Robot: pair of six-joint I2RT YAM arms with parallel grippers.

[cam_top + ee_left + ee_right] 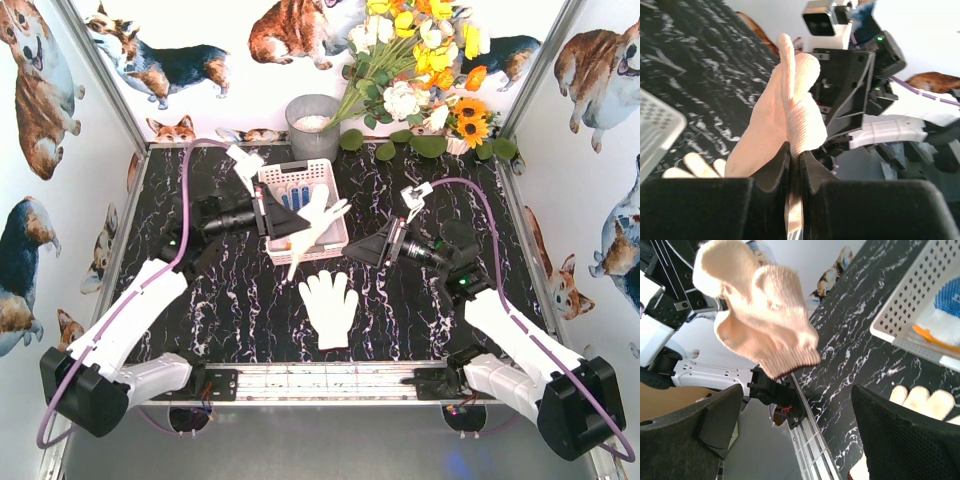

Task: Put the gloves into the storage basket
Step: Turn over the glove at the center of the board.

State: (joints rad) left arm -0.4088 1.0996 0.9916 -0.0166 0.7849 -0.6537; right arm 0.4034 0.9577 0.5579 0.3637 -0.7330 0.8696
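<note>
My left gripper (pixel 297 230) is shut on a white knit glove (pixel 318 218), held in the air over the front right corner of the white storage basket (pixel 283 176). In the left wrist view the glove (pixel 782 115) rises from the pinched left gripper (pixel 797 152). My right gripper (pixel 353 252) stands open just right of that glove, with nothing between its fingers. From the right wrist the glove (pixel 757 315) hangs above and beyond the wide-open right gripper (pixel 807 415). A second white glove (pixel 328 306) lies flat on the table. A blue-dotted glove (pixel 947 297) lies in the basket (pixel 905 310).
A round grey bucket (pixel 312 125) stands behind the basket, and a bunch of artificial flowers (pixel 420 70) fills the back right. Corgi-print walls close in the black marbled table (pixel 230 300) on three sides. An aluminium rail (pixel 330 382) runs along the near edge.
</note>
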